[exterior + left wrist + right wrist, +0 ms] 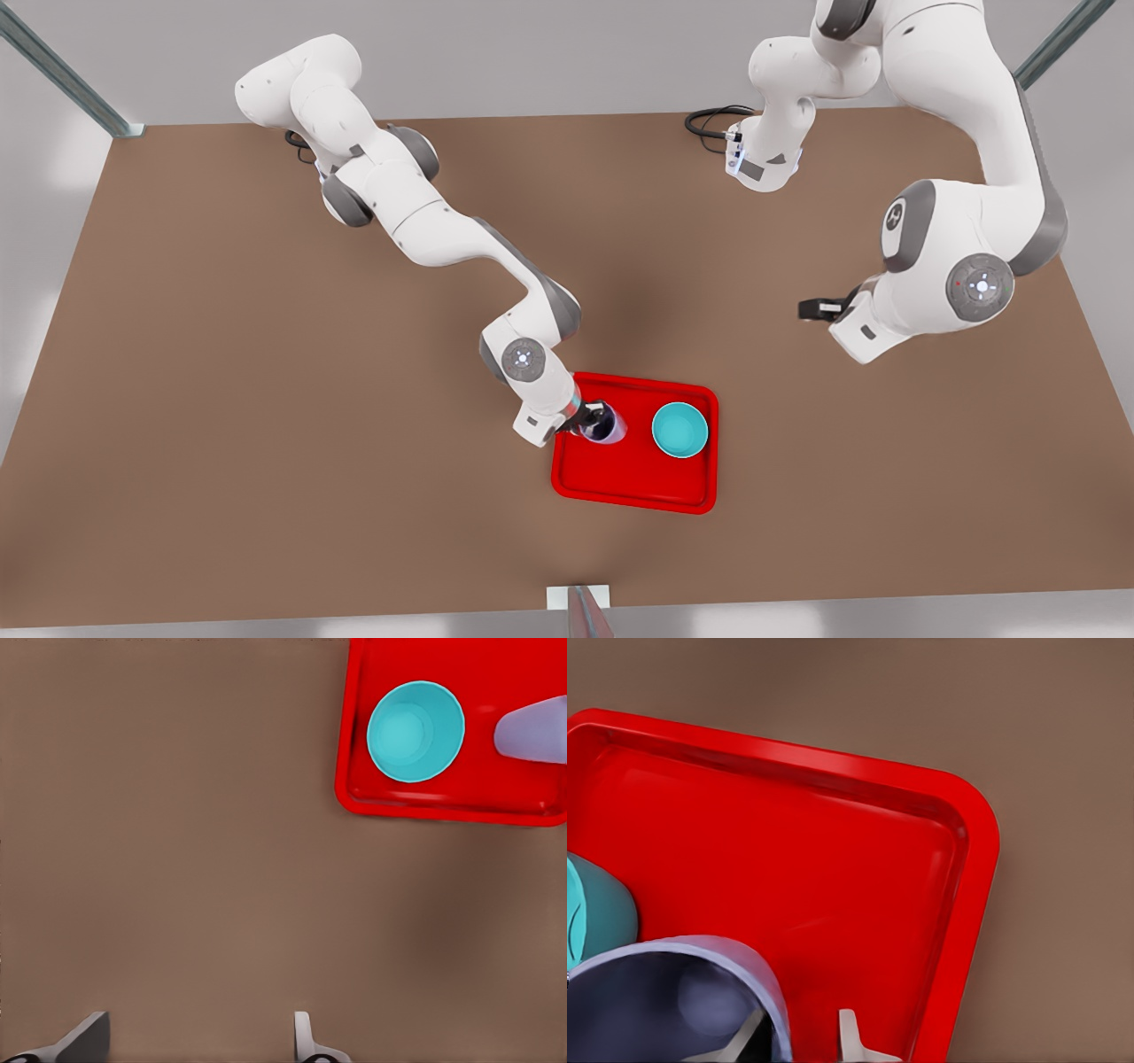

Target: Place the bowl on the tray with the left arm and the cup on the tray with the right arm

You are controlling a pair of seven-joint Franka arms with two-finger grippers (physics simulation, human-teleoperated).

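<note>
The red tray [638, 483] lies near the table's front edge. The teal bowl [679, 429] stands on the tray's side toward the front view's right. The lavender cup [609, 427] stands upright on the other side. My right gripper [592, 418] reaches down over the cup's rim. In the right wrist view one finger [749, 1035] is inside the cup [656, 992] and the other finger [849, 1032] is outside. Red tray [788, 842] shows between that finger and the wall, so the gripper [802, 1028] is open. My left gripper [808, 308] waits raised and open [195, 1032], away from the bowl [415, 731].
The brown table [266, 399] spreads wide around the tray. A black cable [709, 120] lies at the back by one arm's base. A small white bracket [578, 598] sits at the front edge. Metal posts [62, 75] stand at the back corners.
</note>
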